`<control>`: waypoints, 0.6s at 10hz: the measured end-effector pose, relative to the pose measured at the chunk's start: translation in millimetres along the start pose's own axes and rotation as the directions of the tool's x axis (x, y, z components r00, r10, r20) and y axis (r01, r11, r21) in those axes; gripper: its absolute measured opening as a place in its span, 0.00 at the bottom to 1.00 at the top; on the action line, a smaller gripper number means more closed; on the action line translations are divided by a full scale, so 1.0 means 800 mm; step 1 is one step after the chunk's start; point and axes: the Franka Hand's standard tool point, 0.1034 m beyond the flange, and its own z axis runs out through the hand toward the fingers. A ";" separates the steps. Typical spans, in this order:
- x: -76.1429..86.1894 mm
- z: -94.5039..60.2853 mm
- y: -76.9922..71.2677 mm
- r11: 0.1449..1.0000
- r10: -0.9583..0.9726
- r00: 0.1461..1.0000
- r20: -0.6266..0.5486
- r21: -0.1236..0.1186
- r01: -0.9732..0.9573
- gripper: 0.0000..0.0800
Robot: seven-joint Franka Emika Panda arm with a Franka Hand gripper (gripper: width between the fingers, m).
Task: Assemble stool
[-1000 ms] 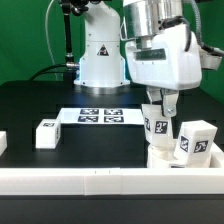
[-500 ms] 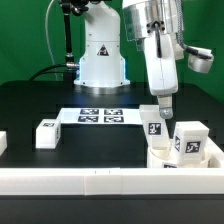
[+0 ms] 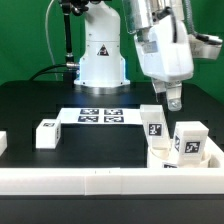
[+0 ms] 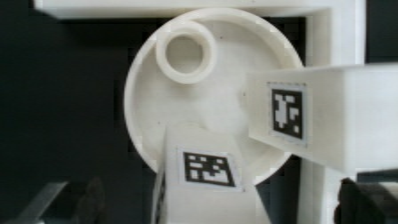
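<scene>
The white round seat (image 4: 196,110) lies flat against the front rail, with one empty socket (image 4: 187,55) showing. Two tagged white legs stand upright in it: one (image 3: 153,122) toward the exterior view's left, the other (image 3: 190,143) at the right. My gripper (image 3: 172,98) hangs open just above and slightly right of the left one. In the wrist view that leg (image 4: 210,170) sits between my spread fingers (image 4: 54,200) without touching either. A third leg (image 3: 46,134) lies loose on the table at the exterior view's left.
The marker board (image 3: 100,116) lies flat mid-table behind the seat. A long white rail (image 3: 100,182) runs along the front edge. Another white piece (image 3: 2,143) shows at the exterior view's left edge. The robot base (image 3: 100,55) stands at the back.
My gripper has opened and let go of the left leg, then lifted and shifted toward the exterior view's right. The leg stays standing in the seat.
</scene>
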 end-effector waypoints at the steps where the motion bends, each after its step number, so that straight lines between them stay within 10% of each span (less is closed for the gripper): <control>1: 0.000 0.000 0.000 0.999 -0.042 0.999 0.000 0.000 0.042 0.81; 6: -0.022 -0.013 -0.012 0.778 -0.622 0.782 0.037 -0.077 0.623 0.81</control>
